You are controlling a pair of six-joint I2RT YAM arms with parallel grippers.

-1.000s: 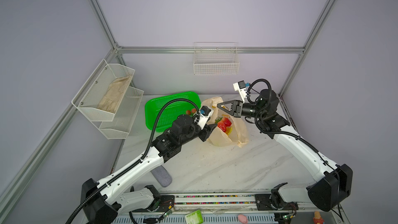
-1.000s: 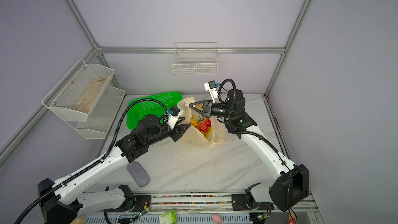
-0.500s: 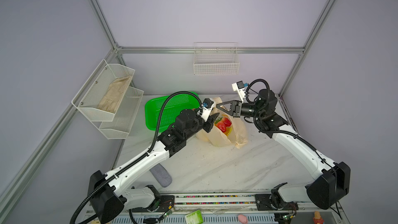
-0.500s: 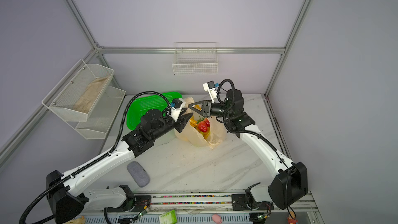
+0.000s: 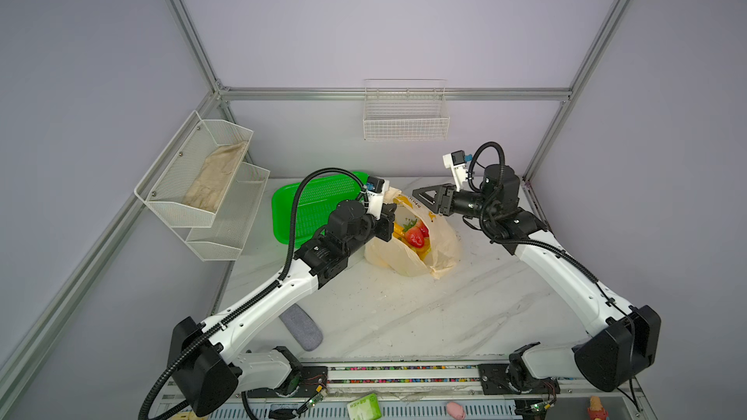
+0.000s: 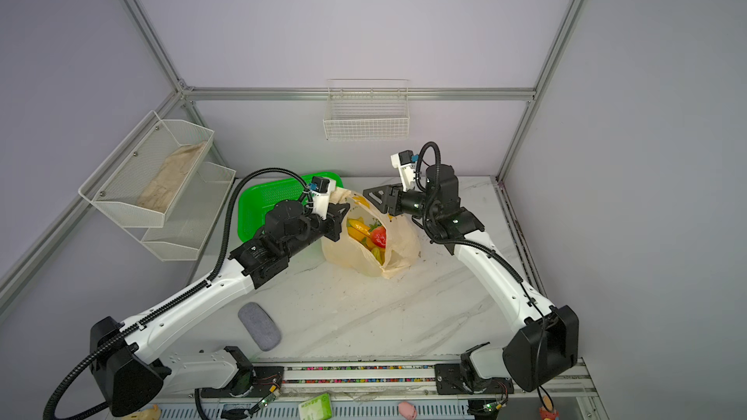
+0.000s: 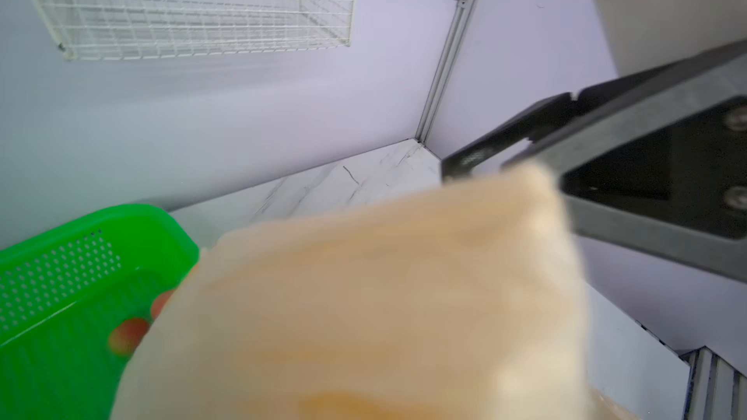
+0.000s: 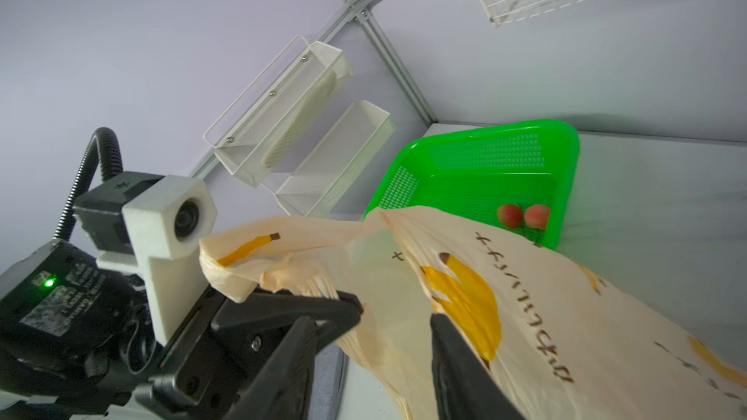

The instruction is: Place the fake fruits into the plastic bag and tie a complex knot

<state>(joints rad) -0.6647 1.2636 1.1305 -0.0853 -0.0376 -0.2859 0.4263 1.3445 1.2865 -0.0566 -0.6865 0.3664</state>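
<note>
White marble tabletop (image 5: 404, 317), walled enclosure. The plastic bag (image 5: 404, 260) stands open at centre, fake fruits (image 5: 414, 234) inside (two red ones (image 8: 523, 216) lie in the green basket (image 8: 477, 131)). Left gripper (image 8: 347, 305) clamped on one bag handle. Right gripper (image 5: 418, 193), jaws parted, just beside the opposite rim, holding nothing.
</note>
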